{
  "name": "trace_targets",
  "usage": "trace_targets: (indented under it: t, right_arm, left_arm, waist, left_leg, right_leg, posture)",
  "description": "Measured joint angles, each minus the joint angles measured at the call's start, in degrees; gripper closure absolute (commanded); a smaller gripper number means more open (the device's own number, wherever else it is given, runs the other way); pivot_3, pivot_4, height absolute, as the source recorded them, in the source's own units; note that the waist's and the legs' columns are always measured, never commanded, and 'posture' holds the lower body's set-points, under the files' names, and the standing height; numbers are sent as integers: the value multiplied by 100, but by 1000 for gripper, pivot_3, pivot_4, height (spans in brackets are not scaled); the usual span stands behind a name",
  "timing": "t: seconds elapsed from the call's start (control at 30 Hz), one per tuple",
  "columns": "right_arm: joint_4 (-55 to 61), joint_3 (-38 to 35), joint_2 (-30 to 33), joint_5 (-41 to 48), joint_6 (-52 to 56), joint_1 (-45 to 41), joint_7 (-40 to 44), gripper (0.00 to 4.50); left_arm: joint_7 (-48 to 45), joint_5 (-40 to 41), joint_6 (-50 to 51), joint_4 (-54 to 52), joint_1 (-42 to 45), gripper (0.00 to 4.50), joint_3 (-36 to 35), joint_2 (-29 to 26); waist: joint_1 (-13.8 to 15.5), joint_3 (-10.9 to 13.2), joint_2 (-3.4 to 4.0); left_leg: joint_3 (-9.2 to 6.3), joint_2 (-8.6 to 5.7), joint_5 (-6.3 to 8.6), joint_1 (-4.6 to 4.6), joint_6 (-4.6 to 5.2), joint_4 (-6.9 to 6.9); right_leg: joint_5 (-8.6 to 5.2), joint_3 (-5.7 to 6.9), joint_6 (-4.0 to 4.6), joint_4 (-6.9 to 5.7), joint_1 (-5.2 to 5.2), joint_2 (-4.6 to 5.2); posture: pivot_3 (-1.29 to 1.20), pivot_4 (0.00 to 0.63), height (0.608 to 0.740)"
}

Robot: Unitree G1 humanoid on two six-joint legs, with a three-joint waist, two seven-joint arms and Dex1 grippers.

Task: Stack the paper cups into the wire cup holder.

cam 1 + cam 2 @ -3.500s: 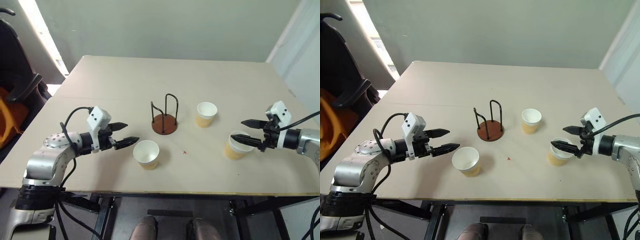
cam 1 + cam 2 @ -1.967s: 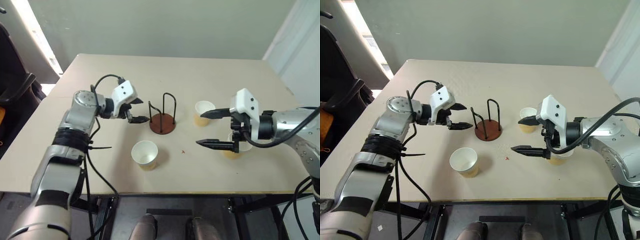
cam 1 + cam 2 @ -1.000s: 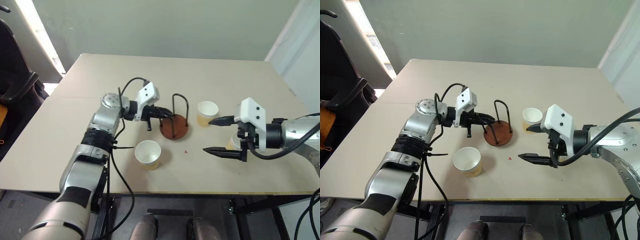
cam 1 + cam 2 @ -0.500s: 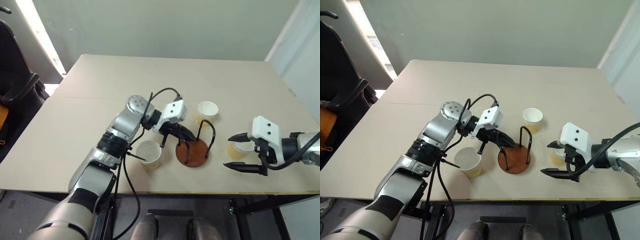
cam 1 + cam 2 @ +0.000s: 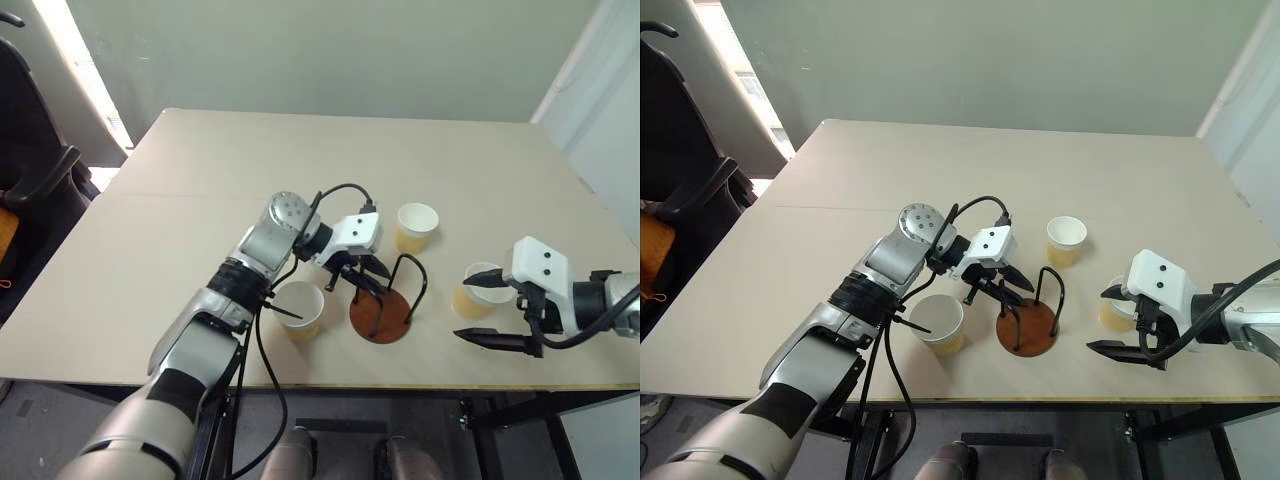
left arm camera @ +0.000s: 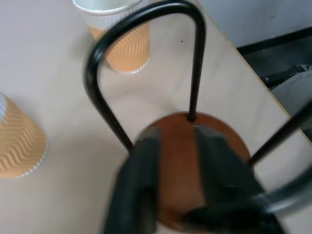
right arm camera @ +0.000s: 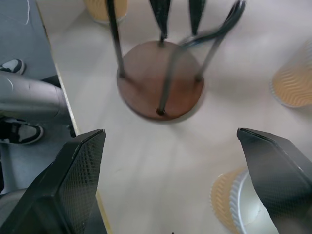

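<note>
The wire cup holder (image 5: 380, 316), a reddish-brown disc with dark wire loops, stands upright near the table's front edge. My left gripper (image 5: 360, 276) is at its left loop, fingers (image 6: 138, 186) apart, with the disc showing between them and nothing pinched. One of the three paper cups (image 5: 300, 307) stands just left of the holder, under my left wrist. A second cup (image 5: 417, 226) is behind the holder. The third cup (image 5: 478, 290) sits to its right. My right gripper (image 5: 462, 307) is wide open beside that third cup, its fingertips pointing at the holder (image 7: 161, 83).
The front table edge (image 5: 330, 385) runs close below the holder and both grippers. A dark chair (image 5: 30, 180) stands off the table's left side. The far half of the tabletop (image 5: 330, 150) is bare.
My left gripper, shut on the holder's wire, dragged the holder right and toward the front edge, and has now parted its fingers. My right gripper drew back right beside the third cup.
</note>
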State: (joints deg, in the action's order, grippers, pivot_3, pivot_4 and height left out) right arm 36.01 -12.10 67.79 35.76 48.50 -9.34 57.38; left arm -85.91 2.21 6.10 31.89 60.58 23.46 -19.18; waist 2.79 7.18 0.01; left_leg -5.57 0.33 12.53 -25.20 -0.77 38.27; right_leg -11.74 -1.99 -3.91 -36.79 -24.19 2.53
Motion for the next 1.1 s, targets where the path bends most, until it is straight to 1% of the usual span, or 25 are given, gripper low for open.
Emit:
trace_targets:
  t: [0.2, 0.23, 0.33, 0.43, 0.53, 0.63, 0.73, 0.83, 0.93, 1.03, 1.07, 1.1]
  right_arm:
    - [-13, -9, 0, -6, -3, 31, -38, 0]
    - [-28, -9, 0, -9, -14, 47, -37, 0]
    - [-130, -9, 0, -68, -74, 57, -32, 0]
    - [-301, -3, 2, -161, -158, 54, 11, 0]
    - [-493, 45, 50, -268, -283, 38, 83, 0]
    - [-722, 270, 163, -465, -395, -63, 186, 0]
    - [-1034, 637, 272, -756, -550, -189, 303, 0]
    - [-1295, 1131, 267, -1060, -723, -520, 441, 0]
    - [-1594, 1622, 213, -1434, -920, -901, 554, 0]
    - [-1889, 2017, 54, -1731, -1070, -1198, 690, 584]
    - [-1930, 2083, 11, -1793, -1120, -1251, 730, 904]
    - [-1991, 2228, -23, -1907, -1196, -1372, 802, 1335]
  left_arm:
    - [7, -26, -114, 90, 25, 103, -1, 14]
    - [12, -31, -135, 90, 26, 39, -1, 9]
    - [1, -102, -310, 82, 30, 39, -2, -54]
    - [-48, -146, -447, 40, 30, 39, -21, -308]
    - [-15, -140, -457, -20, 38, 39, -143, -429]
    - [26, -118, -432, -75, 118, 39, -272, -552]
    - [49, 19, -263, -316, 239, 39, -586, -882]
    - [-142, 278, 76, -1089, 96, 39, -838, -1405]
    - [-320, 805, 743, -2211, -452, 39, -1086, -1900]
    - [-305, 1282, 1520, -3347, -1109, 0, -1322, -2377]
    - [-249, 1399, 1704, -3603, -1256, 0, -1379, -2460]
    - [-128, 1564, 1992, -4007, -1505, 0, -1482, -2587]
  waist:
    - [1, 0, 0]
    - [1, 0, 0]
    - [1, 0, 0]
    - [-5, 0, 0]
    - [-4, 0, 0]
    - [-1, 0, 0]
    - [-10, 0, 0]
    - [-47, -1, 2]
    - [-94, -1, 2]
    - [-129, -1, 2]
    - [-120, -1, 2]
    - [-114, -1, 3]
  left_leg:
    - [0, -10, 0, 0, 1, 0]
    - [-1, -13, 0, 0, 1, 0]
    - [0, -18, 1, 0, 2, 0]
    - [2, -19, 3, 1, 6, 0]
    - [1, -23, 12, 0, 21, 0]
    - [1, -25, 15, -2, 26, 2]
    - [3, -25, 17, -1, 29, 1]
    - [6, -24, 18, 1, 31, -1]
    - [8, -24, 20, 2, 33, -2]
    - [7, -21, 20, 2, 33, -1]
    - [7, -21, 20, 2, 34, -1]
    - [7, -21, 21, 6, 35, -1]
  right_leg:
    - [-6, -6, -12, 0, 1, 4]
    - [-8, -9, -16, -1, 1, 6]
    - [-10, -21, -23, -1, 1, 7]
    - [-11, -24, -25, -1, 1, 7]
    - [-12, -26, -27, -1, 1, 9]
    - [-13, -27, -28, 0, 1, 13]
    - [-13, -27, -28, 2, 0, 13]
    - [-14, -28, -29, 4, -2, 11]
    - [-16, -30, -31, 8, -3, 12]
    - [-18, -28, -27, 7, -5, 13]
    - [-19, -27, -26, 5, -4, 16]
    - [-20, -26, -24, 1, -3, 22]
  posture:
    - [0, 150, 740]
    - [0, 150, 740]
    - [0, 150, 740]
    - [0, 150, 740]
    - [0, 150, 740]
    - [0, 150, 740]
    - [0, 150, 740]
    - [0, 150, 740]
    - [0, 150, 740]
    - [0, 150, 740]
    - [0, 150, 740]
    - [0, 150, 740]
